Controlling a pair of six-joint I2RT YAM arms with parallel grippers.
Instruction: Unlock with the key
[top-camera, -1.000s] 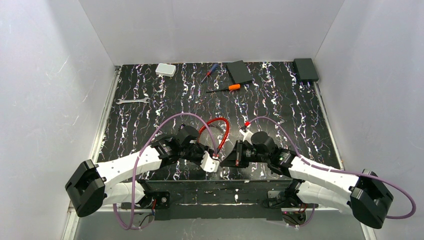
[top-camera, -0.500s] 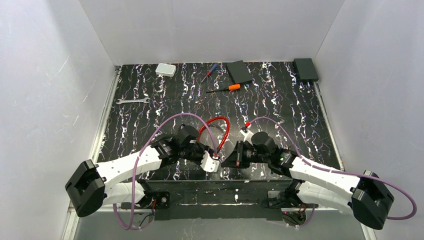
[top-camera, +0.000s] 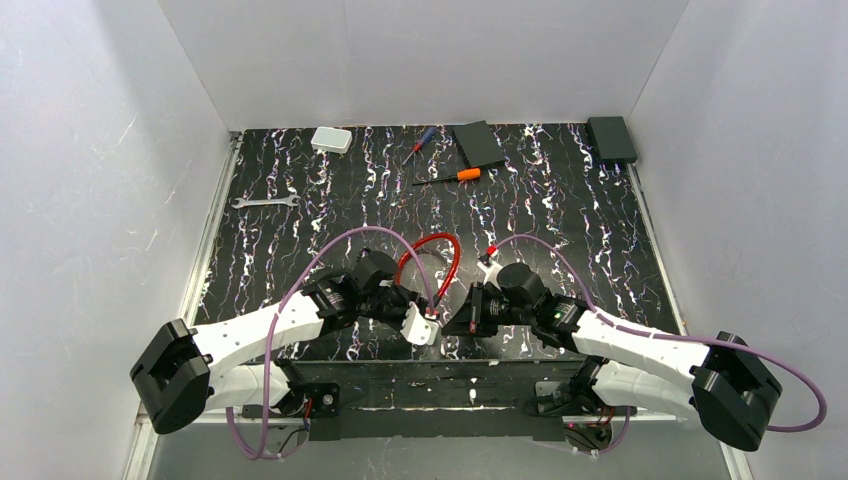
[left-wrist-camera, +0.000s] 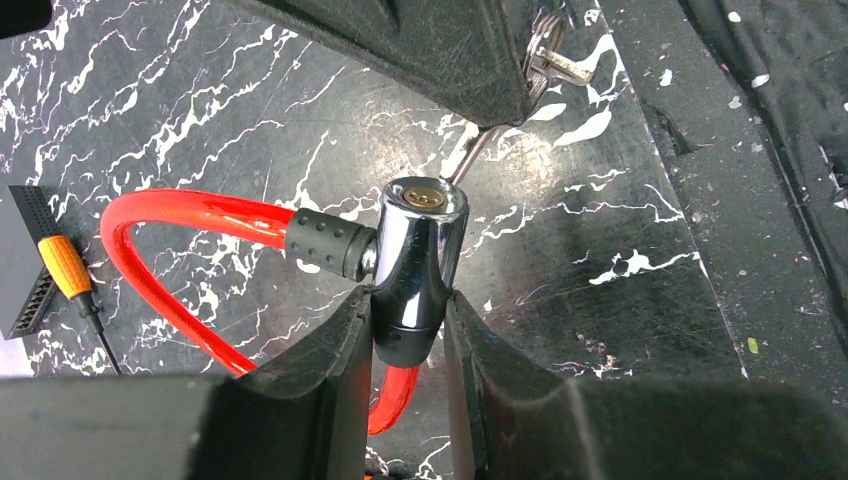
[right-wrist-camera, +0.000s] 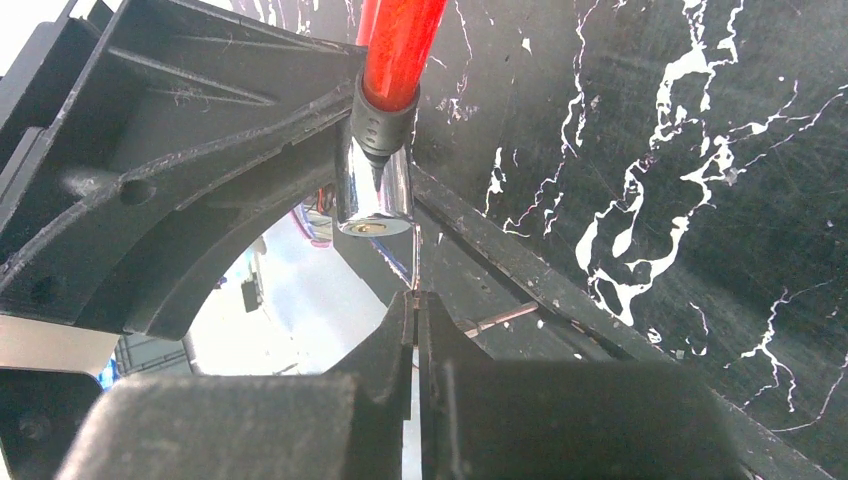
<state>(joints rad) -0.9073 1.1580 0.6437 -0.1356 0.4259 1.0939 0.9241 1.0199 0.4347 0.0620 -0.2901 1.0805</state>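
Note:
A red cable (left-wrist-camera: 180, 215) ends in a chrome lock cylinder (left-wrist-camera: 420, 260), its brass keyhole (left-wrist-camera: 425, 197) facing away from my left gripper (left-wrist-camera: 408, 295). That gripper is shut on the cylinder's lower half. My right gripper (right-wrist-camera: 416, 296) faces it, shut on the key. Only the key's thin silvery bit (left-wrist-camera: 470, 155) shows; its head is hidden between the fingers. The bit's tip reaches the rim of the cylinder (right-wrist-camera: 373, 195), just beside the keyhole. From above, both grippers (top-camera: 428, 322) (top-camera: 452, 320) meet near the table's front edge.
A silver wrench (top-camera: 265, 202) lies at the left. At the back are a white box (top-camera: 331, 139), a small screwdriver (top-camera: 420, 145), an orange-handled screwdriver (top-camera: 450, 177), a black pad (top-camera: 478, 143) and a black box (top-camera: 611, 138).
The right arm has barely moved. The left arm and the lock have stayed still.

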